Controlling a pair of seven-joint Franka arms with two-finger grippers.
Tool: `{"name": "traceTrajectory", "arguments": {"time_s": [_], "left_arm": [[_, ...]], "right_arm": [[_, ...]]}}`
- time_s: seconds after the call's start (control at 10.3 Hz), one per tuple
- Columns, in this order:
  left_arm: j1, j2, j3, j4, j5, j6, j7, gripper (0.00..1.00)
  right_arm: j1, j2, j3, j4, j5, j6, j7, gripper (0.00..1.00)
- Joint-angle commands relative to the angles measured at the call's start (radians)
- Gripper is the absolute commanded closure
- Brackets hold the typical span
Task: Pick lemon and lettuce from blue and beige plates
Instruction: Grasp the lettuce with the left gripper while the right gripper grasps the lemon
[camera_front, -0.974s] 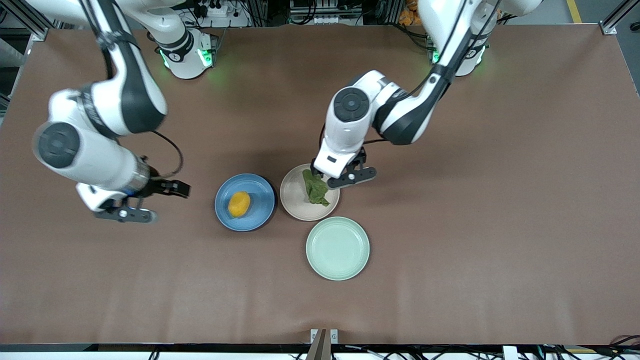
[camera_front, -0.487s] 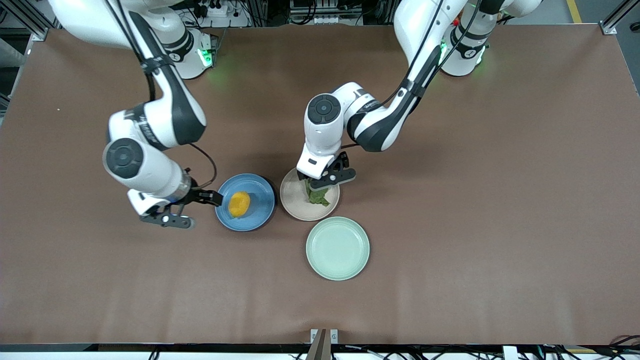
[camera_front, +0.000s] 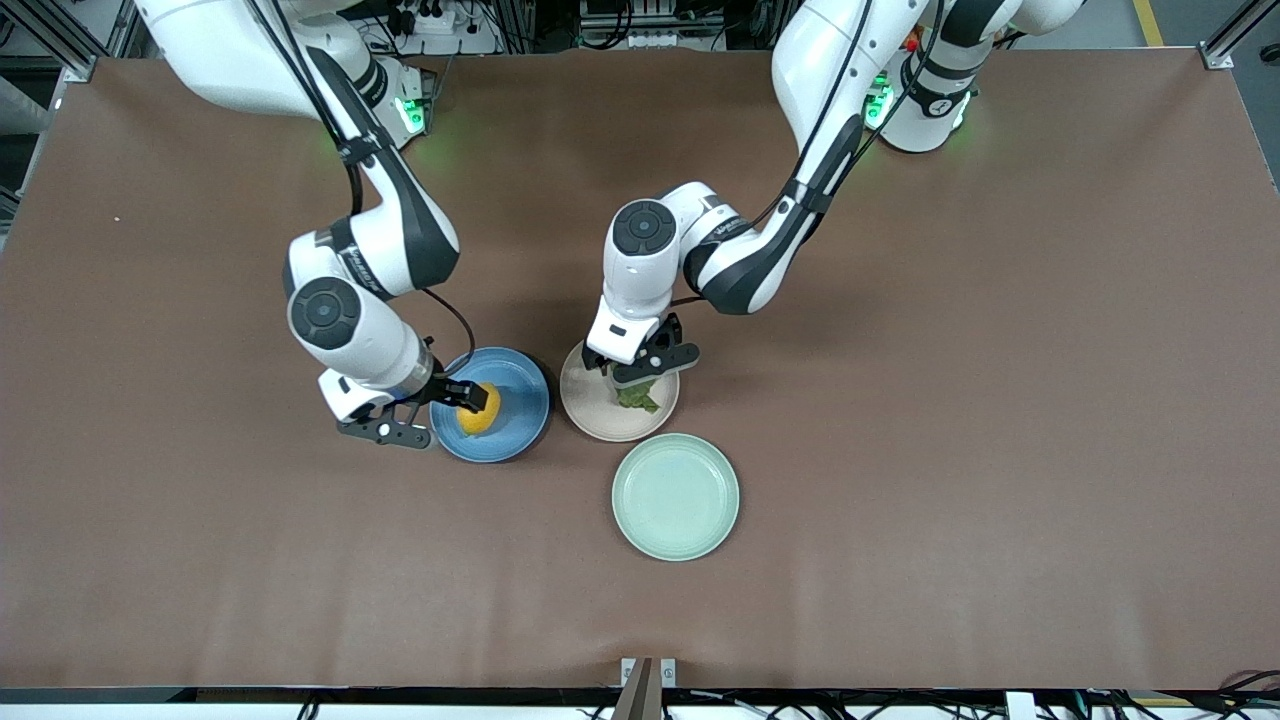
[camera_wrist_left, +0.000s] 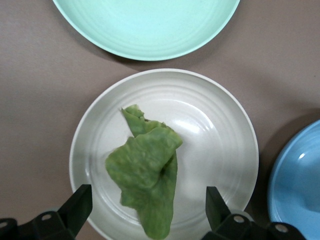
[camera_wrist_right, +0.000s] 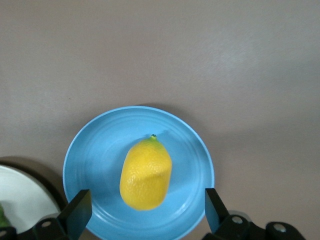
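Lemon (camera_wrist_right: 145, 174) on blue plate (camera_wrist_right: 95, 150), brown table (camera_front: 1000, 400).

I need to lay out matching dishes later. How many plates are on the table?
3. The blue plate holds the lemon, the beige plate beside it holds the lettuce, and the mint-green plate lies nearer the front camera. None seems hidden.

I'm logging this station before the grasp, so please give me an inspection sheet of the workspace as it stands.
Surface: brown table, bare around the plates.
Job's things: lemon on blue plate; lettuce on beige plate.
Clutter: empty green plate, nearest the front camera.
Grippers: right gripper open over the lemon; left gripper open over the lettuce.
Cables: black cable looping along the right arm.
Surroundings: equipment and cables beyond the table edges.
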Motion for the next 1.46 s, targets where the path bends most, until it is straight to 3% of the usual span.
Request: {"name": "traceTrajectory", "arguments": {"time_s": [0.0,0.29,0.88,1.07,1.17,1.36], "left_arm": [[-0.026,0.047,0.022,0.051,0.028,0.011,-0.043,0.00],[-0.076,0.076,0.074,0.056,0.026,0.029,-0.043,0.00],[-0.090,0.106,0.077,0.053,0.032,0.031,-0.040,0.00],[-0.092,0.113,0.077,0.050,0.037,0.031,-0.041,0.68],[-0.096,0.111,0.077,0.048,0.037,0.030,-0.041,0.95],[-0.096,0.108,0.077,0.050,0.037,0.028,-0.043,1.00]], "right_arm": [[0.005,0.005,-0.005,-0.070,0.007,0.077,0.017,0.00],[0.010,0.030,-0.005,-0.079,0.007,0.090,0.018,0.00],[0.031,0.087,-0.005,-0.079,0.007,0.163,0.069,0.00],[0.048,0.110,-0.006,-0.078,0.007,0.194,0.089,0.00],[0.050,0.122,-0.006,-0.078,0.007,0.208,0.089,0.00],[0.057,0.140,-0.006,-0.079,0.007,0.231,0.091,0.00]]}}
